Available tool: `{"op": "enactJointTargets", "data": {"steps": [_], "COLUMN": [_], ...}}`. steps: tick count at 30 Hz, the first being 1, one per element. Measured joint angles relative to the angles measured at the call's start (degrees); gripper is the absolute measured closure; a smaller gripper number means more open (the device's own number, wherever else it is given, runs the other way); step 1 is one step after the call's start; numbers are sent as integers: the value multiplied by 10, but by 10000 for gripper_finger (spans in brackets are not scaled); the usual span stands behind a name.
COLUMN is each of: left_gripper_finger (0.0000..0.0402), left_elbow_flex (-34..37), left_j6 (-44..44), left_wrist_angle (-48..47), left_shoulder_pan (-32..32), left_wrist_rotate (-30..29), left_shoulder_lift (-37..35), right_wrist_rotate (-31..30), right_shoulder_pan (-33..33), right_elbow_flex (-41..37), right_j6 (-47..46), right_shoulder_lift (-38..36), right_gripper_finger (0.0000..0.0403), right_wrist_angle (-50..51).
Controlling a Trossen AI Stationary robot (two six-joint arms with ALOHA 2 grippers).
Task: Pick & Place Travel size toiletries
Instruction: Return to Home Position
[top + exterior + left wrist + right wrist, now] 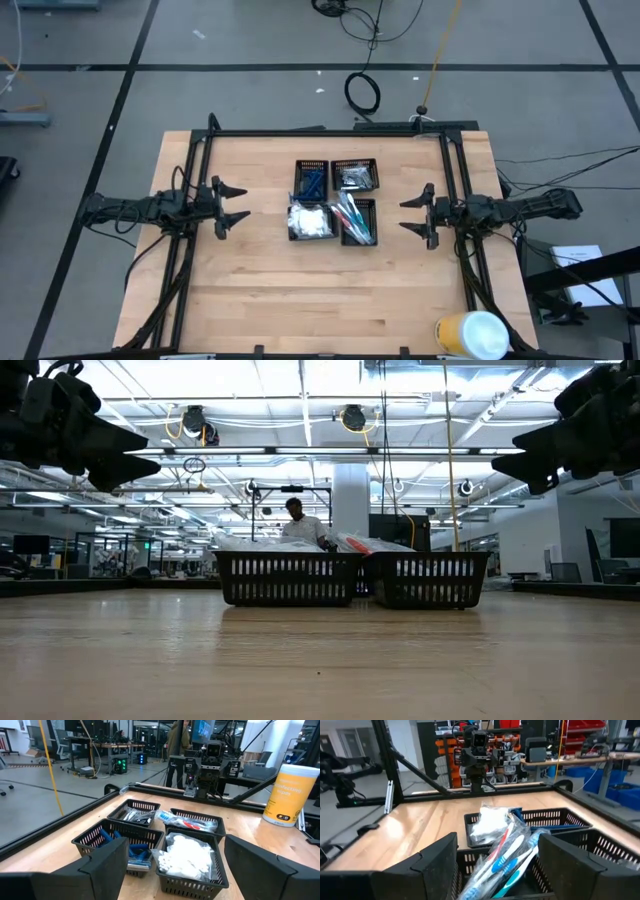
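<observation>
We are looking past the left gripper (236,203), whose two dark fingers (100,870) are filling the foreground of its wrist view, spread wide and holding nothing. It is hovering above the left edge of the desk (250,290), pointing toward the middle.

There four black trays (297,180) are sitting pressed together in a square, a little closer to the back edge than to the front edge, where the low camera is standing. Everything the task concerns is lying inside them. Blue razors (311,183) are filling the back left tray and white packets (310,221) the front left one. Small silvery pieces (355,177) are resting in the back right tray, and wrapped toothbrushes (356,218) in the front right one.

The right gripper (408,215) is hovering above the right edge, facing the trays, its fingers likewise spread and empty. A yellow-and-white canister (472,335) is standing on the front right corner.

We are finding nothing loose on the bare wood, so we are judging the sorting finished. All that is remaining, as we are reading it, is for both arms to settle at rest, and they are looking close to that already.
</observation>
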State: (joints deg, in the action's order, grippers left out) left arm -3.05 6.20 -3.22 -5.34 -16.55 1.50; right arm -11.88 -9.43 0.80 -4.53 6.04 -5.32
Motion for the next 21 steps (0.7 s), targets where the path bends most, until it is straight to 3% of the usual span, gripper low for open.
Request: {"op": "enactJointTargets", "data": {"steps": [21], "left_gripper_finger": [81], "left_elbow_flex": [0], "left_j6": [0], "left_wrist_angle": [0], "left_shoulder_pan": [0], "left_wrist_rotate": [0], "left_shoulder_lift": [0], "right_wrist_rotate": [0], "right_shoulder_pan": [0], "right_elbow_flex": [0], "right_j6": [-4], "right_shoulder_lift": [0], "right_gripper_finger": [140], "right_wrist_angle": [0]}}
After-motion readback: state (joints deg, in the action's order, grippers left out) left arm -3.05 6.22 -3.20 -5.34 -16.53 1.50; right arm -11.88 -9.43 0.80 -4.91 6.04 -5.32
